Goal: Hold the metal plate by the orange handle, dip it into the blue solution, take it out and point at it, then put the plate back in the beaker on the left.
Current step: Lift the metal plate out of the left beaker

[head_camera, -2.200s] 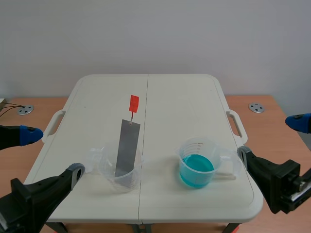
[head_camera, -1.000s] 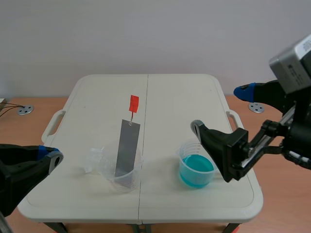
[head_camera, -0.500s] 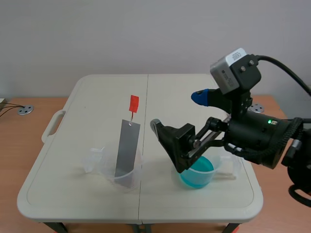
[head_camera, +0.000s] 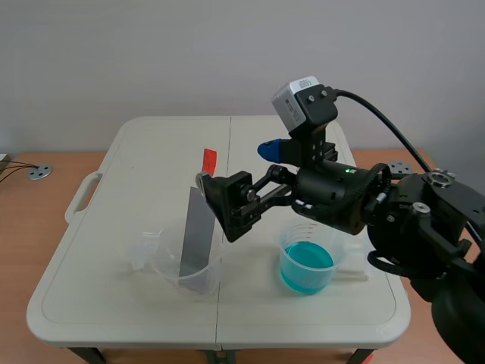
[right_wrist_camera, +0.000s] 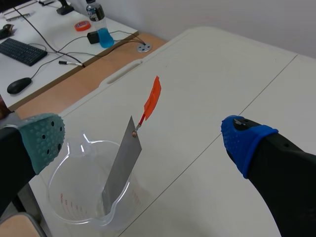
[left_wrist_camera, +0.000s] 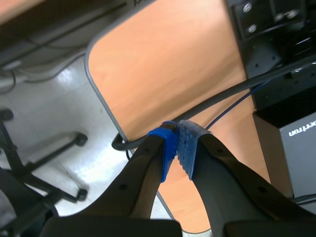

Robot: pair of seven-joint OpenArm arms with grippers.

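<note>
Left pincer (left_wrist_camera: 177,148) is off away from the counter (head_camera: 136,159), pads pressed together on nothing, hanging over the edge of a wooden surface (left_wrist_camera: 163,64) and the floor (left_wrist_camera: 49,108). On the counter's left, the clear beaker (head_camera: 170,267) holds the metal plate (head_camera: 195,235), which leans with its orange handle (head_camera: 208,160) up top. Right pincer (head_camera: 235,164) is spread wide open at handle height, gripping nothing, one finger close by the plate's top edge. The blue solution beaker (head_camera: 307,265) sits below that arm.
</note>
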